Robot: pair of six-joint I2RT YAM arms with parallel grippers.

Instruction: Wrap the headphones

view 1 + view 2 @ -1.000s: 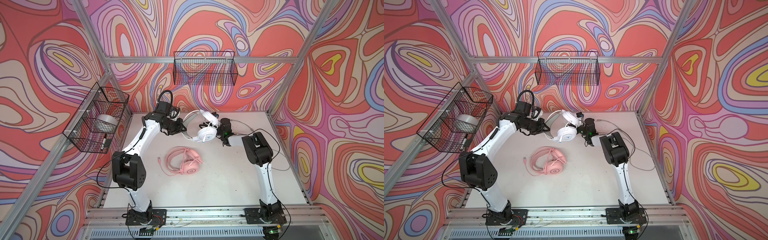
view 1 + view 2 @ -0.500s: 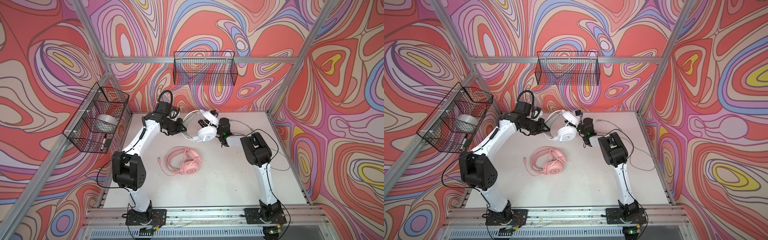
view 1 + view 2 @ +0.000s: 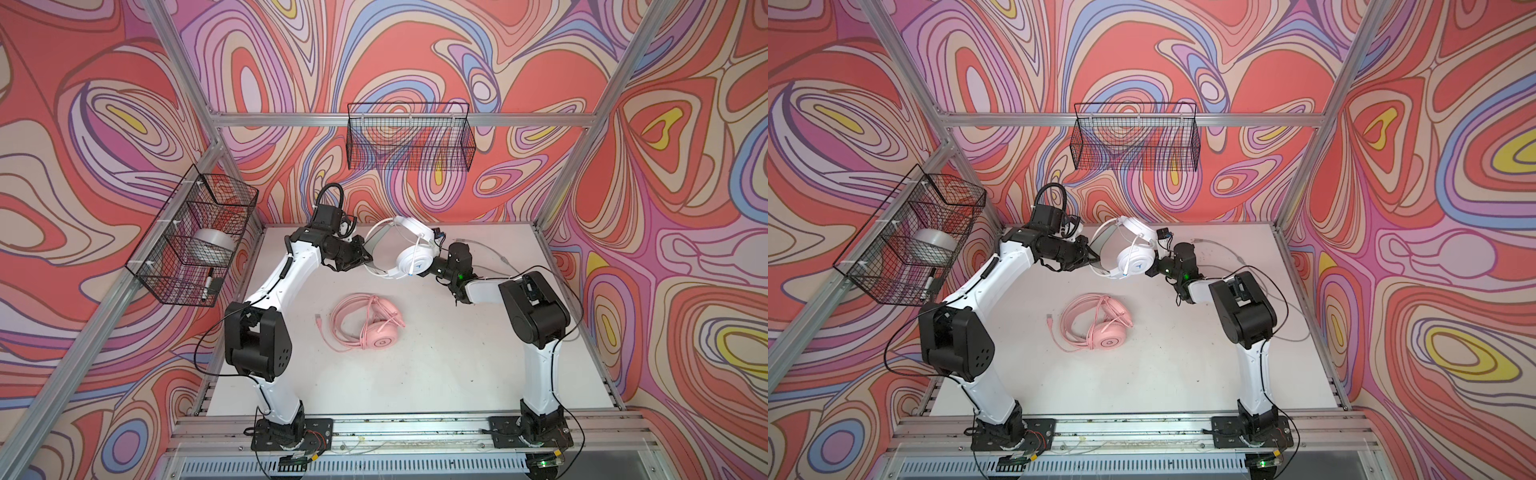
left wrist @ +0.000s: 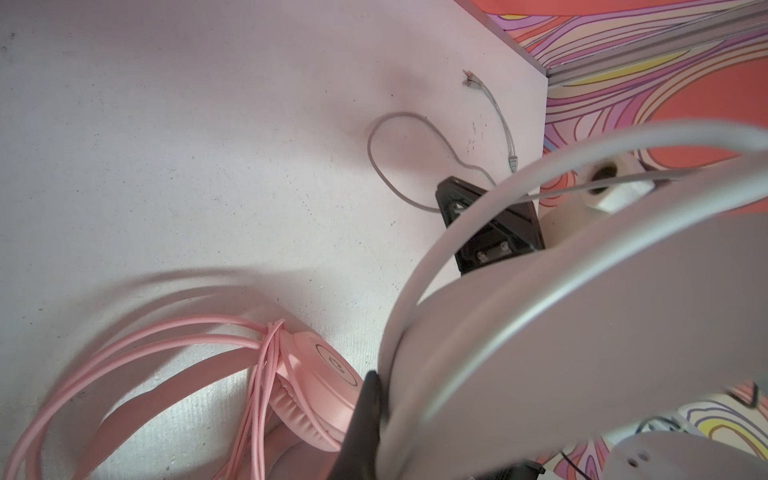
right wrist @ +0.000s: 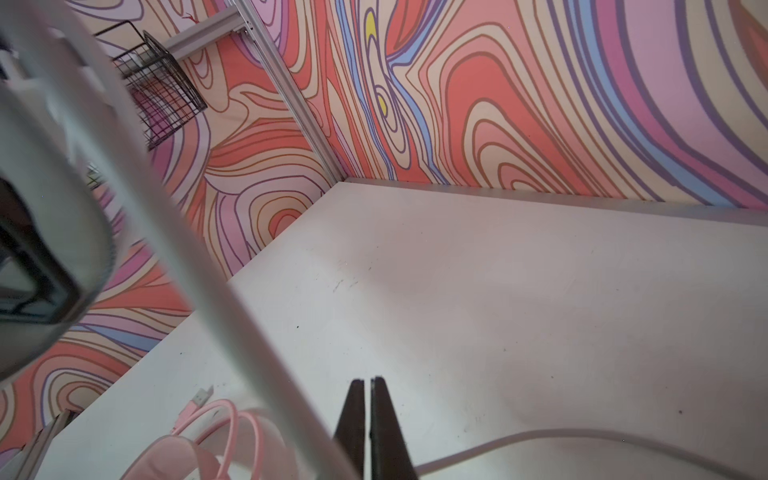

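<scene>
Gripping white headset [image 3: 411, 262] aloft by headband, left pincer [image 3: 365, 259]; right pincer [image 5: 366, 382] clenched just beside it.

White table [image 3: 415, 374] is carrying two things directly. Pink headset [image 3: 380, 332] is lying flat near the middle with one earcup facing up. Its pink cable [image 3: 347, 328] is sitting coiled in loops over the headband and beside it, plug end [image 3: 318, 318] poking out to the left in both top views. Grey-white cable [image 4: 369, 145] is trailing loose over the far right part, looping once, split ends resting near the back edge.
</scene>
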